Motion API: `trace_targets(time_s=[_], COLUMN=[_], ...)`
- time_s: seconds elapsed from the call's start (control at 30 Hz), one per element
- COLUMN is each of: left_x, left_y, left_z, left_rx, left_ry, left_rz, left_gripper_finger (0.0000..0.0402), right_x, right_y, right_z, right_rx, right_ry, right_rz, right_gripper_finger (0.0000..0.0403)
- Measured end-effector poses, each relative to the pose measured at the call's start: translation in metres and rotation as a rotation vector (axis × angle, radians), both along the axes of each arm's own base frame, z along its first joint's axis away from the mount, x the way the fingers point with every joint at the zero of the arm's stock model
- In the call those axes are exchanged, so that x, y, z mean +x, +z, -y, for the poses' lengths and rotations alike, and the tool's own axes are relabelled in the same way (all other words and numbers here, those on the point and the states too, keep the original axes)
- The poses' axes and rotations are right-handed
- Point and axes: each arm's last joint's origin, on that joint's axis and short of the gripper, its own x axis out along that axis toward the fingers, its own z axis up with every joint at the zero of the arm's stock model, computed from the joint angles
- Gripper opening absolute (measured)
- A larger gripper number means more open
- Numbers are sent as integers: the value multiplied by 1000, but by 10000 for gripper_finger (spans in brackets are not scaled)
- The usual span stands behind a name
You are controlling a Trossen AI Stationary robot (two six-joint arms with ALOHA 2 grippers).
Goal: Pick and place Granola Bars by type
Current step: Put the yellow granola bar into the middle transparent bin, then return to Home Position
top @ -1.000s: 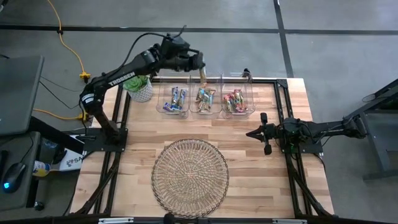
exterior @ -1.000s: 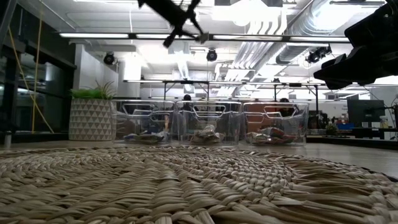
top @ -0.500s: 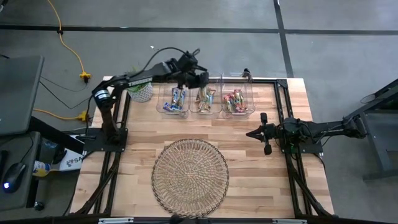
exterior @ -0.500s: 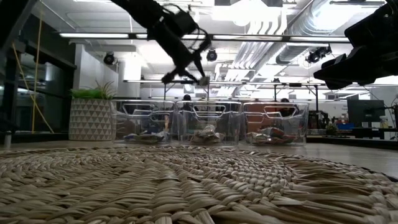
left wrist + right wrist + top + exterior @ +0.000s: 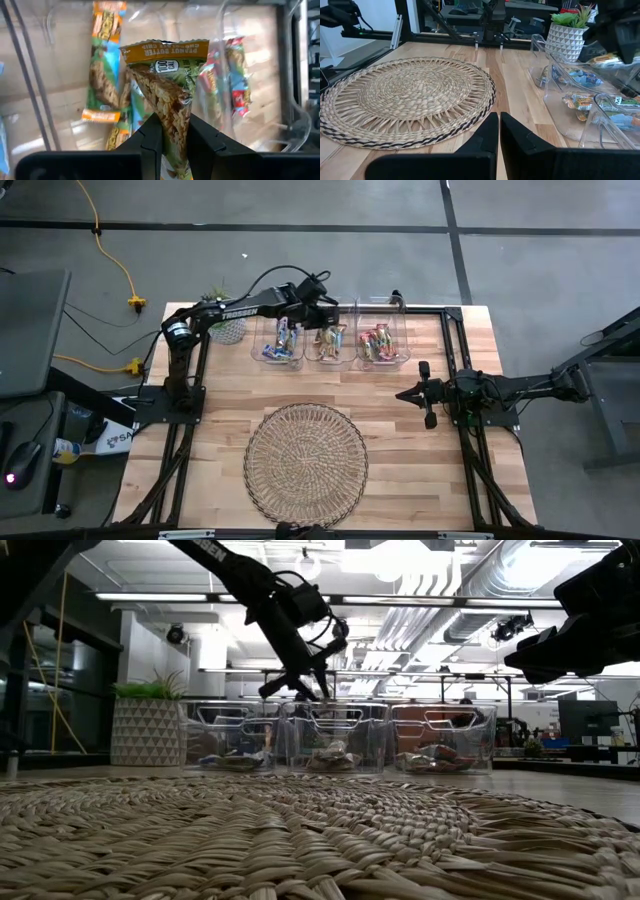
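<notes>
My left gripper [image 5: 322,318] hangs over the middle one of three clear bins [image 5: 330,345] at the far edge, shut on a green and tan granola bar [image 5: 162,85]. In the low view its fingertips [image 5: 306,692] are level with the bin rim. More green and tan bars [image 5: 102,80] lie in that bin. Blue bars [image 5: 281,340] fill the left bin and pink and red ones [image 5: 376,342] the right bin. My right gripper [image 5: 400,393] waits shut above the table's right part, away from the bins. My left gripper pinches the green and tan bar between its two fingers [image 5: 151,137] at one end of the wrapper [image 5: 172,122]. The fingers come from above, pointing down into the middle bin. The bar sticks out past the fingertips, its gold-banded end [image 5: 165,49] farthest from them, above the bars lying in the bin.
A round wicker mat [image 5: 305,465] covers the table's near middle. A white patterned pot with a green plant [image 5: 227,328] stands left of the bins. Bare wood shows between the mat and the bins [image 5: 512,85]. Dark frame rails run along the table's left and right sides.
My left gripper has come down from high above the table to the rim of the middle bin, still shut on the green and tan bar, which has gone down with it. The right arm has kept still.
</notes>
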Motion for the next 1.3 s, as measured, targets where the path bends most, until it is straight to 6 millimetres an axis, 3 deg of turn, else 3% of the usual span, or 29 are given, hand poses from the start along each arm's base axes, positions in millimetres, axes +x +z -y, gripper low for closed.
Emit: trace_targets(time_s=[0.17,0.47,1.07,1.17,1.3], left_x=[8,25,27,26,27], left_y=[-8,-6,-1,10,40], left_z=[0,-3,-3,-3,0], left_rx=[34,77,123,161,245], left_ry=[-20,-70,-142,-174,-211], left_rz=[-43,-31,-11,-1,61], left_gripper_finger=[44,45,223,244,256], right_x=[0,0,0,0,0], right_y=[0,0,0,0,0], right_z=[0,0,0,0,0], right_rx=[0,0,0,0,0], right_ry=[0,-1,0,0,0], right_rz=[0,1,0,0,0], right_gripper_finger=[0,0,0,0,0])
